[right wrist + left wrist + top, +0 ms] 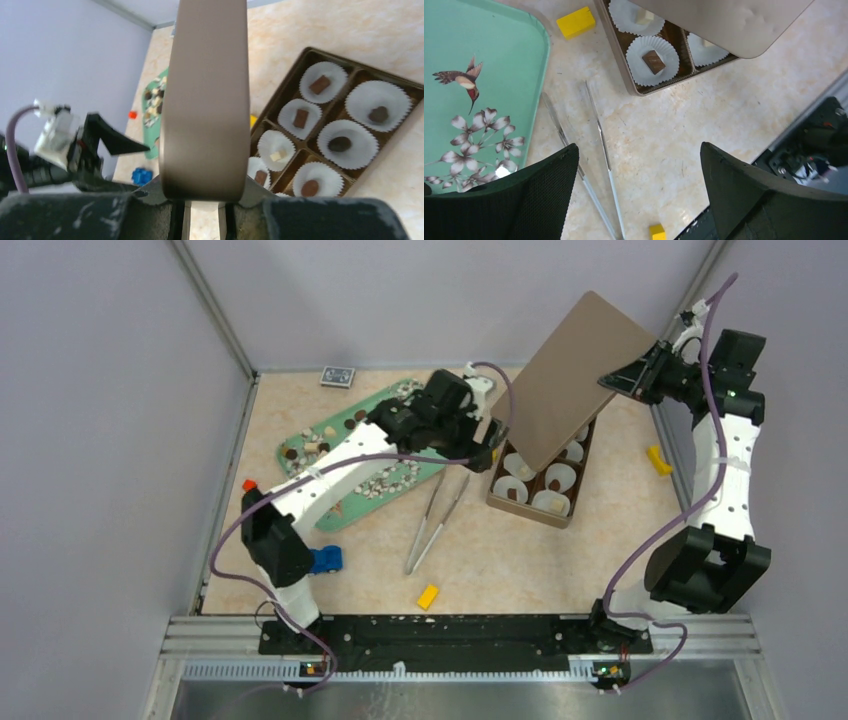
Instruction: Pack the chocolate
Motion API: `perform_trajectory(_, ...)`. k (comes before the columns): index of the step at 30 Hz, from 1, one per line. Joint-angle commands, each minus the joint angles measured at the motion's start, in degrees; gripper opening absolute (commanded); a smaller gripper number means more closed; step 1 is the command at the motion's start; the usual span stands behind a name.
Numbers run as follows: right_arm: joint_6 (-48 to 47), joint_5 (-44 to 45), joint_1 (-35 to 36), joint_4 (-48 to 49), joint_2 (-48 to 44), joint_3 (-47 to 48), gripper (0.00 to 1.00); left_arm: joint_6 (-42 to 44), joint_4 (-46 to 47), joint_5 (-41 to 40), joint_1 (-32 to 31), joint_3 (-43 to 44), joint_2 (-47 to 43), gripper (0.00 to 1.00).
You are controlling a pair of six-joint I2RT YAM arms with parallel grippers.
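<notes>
Pincer on the right (202, 202) is clamped on one edge of the brown lid (570, 380), held tilted above the chocolate box (615, 50); left pincer (639, 192) gapes wide and empty over the tweezers (435, 520) on the desk (520, 570). Chocolate (320, 84) sits in every paper cup (336, 71) in sight, loose pieces (300, 450) left on the green tray (499, 50), so likely filling nearly done, closing not yet. Lid overhangs the box's far cups, side wall (790, 440) close behind the right arm (725, 460), open desk toward the bases.
</notes>
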Motion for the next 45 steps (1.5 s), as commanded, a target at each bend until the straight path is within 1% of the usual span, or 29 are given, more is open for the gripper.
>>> perform_trajectory(1, 4.2, -13.8, -0.3, 11.0, -1.5, -2.5, 0.00, 4.5, -2.8, 15.5, 9.6, -3.9, -8.0, 0.97)
perform_trajectory(3, 8.4, -18.8, -0.2, 18.4, -1.7, -6.5, 0.00, 4.5, 1.8, 22.2, 14.0, -7.8, -11.8, 0.99)
perform_trajectory(7, 23.4, -26.8, 1.5, 43.2, -3.3, -17.5, 0.00, 2.5, 8.9, 30.1, 21.0, -10.4, -15.5, 0.99)
perform_trajectory(8, 25.4, -27.8, 2.2, 47.8, -3.4, -19.6, 0.00, 1.7, 10.4, 33.1, 22.6, -10.4, -15.4, 0.99)
perform_trajectory(9, 26.3, -28.5, 3.0, 51.0, -3.5, -21.2, 0.00, 0.8, 12.4, 36.4, 24.0, -10.4, -14.9, 0.99)
perform_trajectory(11, 26.4, -29.6, 4.5, 53.8, -3.6, -23.3, 0.00, -0.7, 15.0, 42.5, 26.2, -9.9, -13.2, 0.99)
perform_trajectory(14, 26.3, -31.4, 7.1, 58.8, -4.8, -26.6, 0.00, -2.5, 19.8, 48.1, 27.7, -8.3, -9.1, 0.99)
perform_trajectory(17, 26.0, -33.2, 8.7, 60.2, -5.6, -28.5, 0.00, -3.1, 20.1, 52.1, 27.8, -4.1, -4.0, 0.99)
perform_trajectory(19, 25.9, -33.7, 9.1, 60.1, -5.9, -29.2, 0.00, -2.0, 19.6, 52.2, 27.8, -1.7, -1.6, 0.99)
perform_trajectory(22, 25.7, -34.5, 10.0, 59.9, -5.9, -29.5, 0.00, -0.5, 20.1, 54.4, 27.7, -0.3, 0.4, 0.99)
perform_trajectory(24, 25.6, -34.7, 10.6, 59.8, -5.6, -29.4, 0.00, -0.2, 20.1, 57.5, 27.6, 0.3, 1.8, 0.99)
perform_trajectory(26, 25.6, -34.8, 10.8, 59.7, -5.0, -29.2, 0.00, -0.3, 21.0, 60.7, 27.6, -0.5, 2.3, 0.99)
perform_trajectory(29, 25.6, -34.8, 10.9, 59.6, -4.5, -29.2, 0.00, -3.6, 24.7, 64.7, 27.6, -3.5, 2.2, 0.98)
perform_trajectory(31, 25.6, -34.4, 11.0, 59.4, -4.0, -29.1, 0.00, -8.3, 30.8, 66.7, 27.5, -7.0, 1.4, 0.96)
perform_trajectory(34, 25.8, -33.8, 11.0, 59.1, -3.1, -29.1, 0.00, -14.8, 39.8, 70.0, 27.0, -11.7, 0.6, 0.89)
perform_trajectory(36, 26.3, -33.6, 10.9, 58.8, -2.3, -28.9, 0.00, -16.4, 42.4, 70.3, 26.2, -12.7, 0.4, 0.84)
perform_trajectory(41, 27.1, -32.3, 11.0, 58.8, -1.0, -28.9, 0.00, -16.6, 42.3, 69.5, 24.7, -12.7, 0.5, 0.69)
perform_trajectory(45, 27.4, -30.9, 10.9, 57.6, 0.0, -28.8, 0.00, -19.0, 43.3, 67.9, 24.6, -12.7, 1.0, 0.50)
